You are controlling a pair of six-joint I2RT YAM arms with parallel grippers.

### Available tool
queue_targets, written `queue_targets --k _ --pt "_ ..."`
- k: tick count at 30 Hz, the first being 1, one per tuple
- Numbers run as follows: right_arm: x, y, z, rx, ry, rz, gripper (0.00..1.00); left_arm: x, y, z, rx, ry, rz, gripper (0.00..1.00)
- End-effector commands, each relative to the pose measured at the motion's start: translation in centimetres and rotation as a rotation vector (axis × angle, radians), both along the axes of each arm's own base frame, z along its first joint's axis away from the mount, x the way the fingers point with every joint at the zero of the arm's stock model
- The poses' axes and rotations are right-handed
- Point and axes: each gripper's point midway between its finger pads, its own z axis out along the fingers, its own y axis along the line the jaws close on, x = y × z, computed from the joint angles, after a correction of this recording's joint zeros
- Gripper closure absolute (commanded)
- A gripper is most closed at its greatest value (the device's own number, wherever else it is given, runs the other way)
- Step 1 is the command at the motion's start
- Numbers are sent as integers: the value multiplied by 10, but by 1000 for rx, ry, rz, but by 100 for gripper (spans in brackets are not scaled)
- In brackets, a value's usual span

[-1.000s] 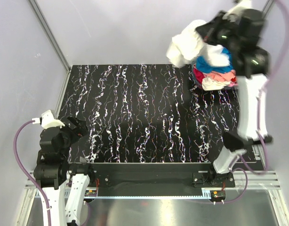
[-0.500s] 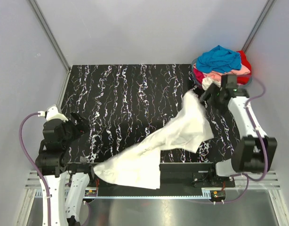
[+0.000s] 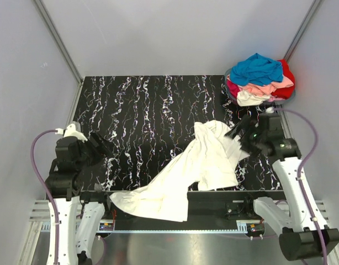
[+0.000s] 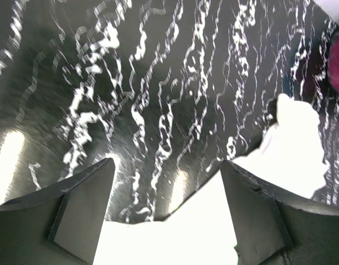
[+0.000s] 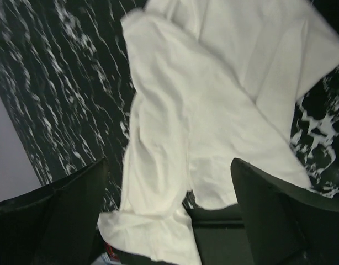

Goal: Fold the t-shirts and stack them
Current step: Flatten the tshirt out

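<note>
A cream-white t-shirt (image 3: 205,157) lies crumpled in a diagonal band from the table's right middle down to the front edge, where its lower end hangs over. Other t-shirts form a pile at the back right corner: blue (image 3: 259,68) on top, red (image 3: 287,74), pink (image 3: 264,88) and cream (image 3: 248,99). My right gripper (image 3: 241,134) hovers open over the cream-white shirt's (image 5: 213,110) upper right part, and nothing is between its fingers (image 5: 280,215). At the table's left edge my left gripper (image 3: 99,147) stands open and points toward the shirt (image 4: 294,143), apart from it.
The black marbled table (image 3: 136,110) is walled in by grey panels and metal posts at the back corners. A dark rim (image 3: 229,91) shows under the pile. The arm bases and a metal rail (image 3: 175,229) run along the near edge.
The right gripper held the cream-white shirt high by the pile, then opened. The shirt dropped onto the table and the right arm swung down over it. The left arm edged rightward.
</note>
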Motion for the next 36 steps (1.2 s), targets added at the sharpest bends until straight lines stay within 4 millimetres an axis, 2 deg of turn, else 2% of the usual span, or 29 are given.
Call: queue_targets --k 1,2,3,5,6,9,11,13,15,19,23,28,32,34,36 --pt "-43 37 -65 88 211 29 2 -5 -16 -11 -80 35 -36 16" --pt "-46 41 -74 98 211 36 5 -4 -18 -16 -88 54 -33 16" --pt "-56 39 -100 87 276 23 7 -3 -17 -20 -84 67 -25 16" --pt "-59 30 -118 44 313 -16 11 -1 -26 -36 -68 136 -64 16" --pt "-61 26 -126 26 335 -26 12 0 -29 -47 -22 192 -78 16" --pt "-63 13 -136 -45 386 -69 21 1 -44 -55 56 250 -111 18" --pt "-70 -3 -146 -128 436 -128 22 3 -55 -58 66 262 -121 18" --pt "-81 0 -160 -107 493 -121 23 2 -68 -66 104 284 -156 18" --pt "-96 5 -176 -74 570 -127 28 2 -80 -75 103 296 -169 18" --pt "-98 11 -183 -14 552 -154 32 0 -94 -82 62 295 -185 18" --pt "-101 10 -200 -14 591 -193 34 -5 -97 -81 60 296 -188 18" --pt "-106 9 -199 -25 620 -187 36 -11 -102 -78 24 285 -193 18" --pt "-109 15 -181 30 586 -187 40 -13 -105 -74 18 280 -191 19" --pt "-107 17 -182 52 558 -204 42 -14 -107 -74 22 280 -192 19" --pt "-113 19 -195 64 603 -208 44 -13 -109 -74 25 281 -198 19"
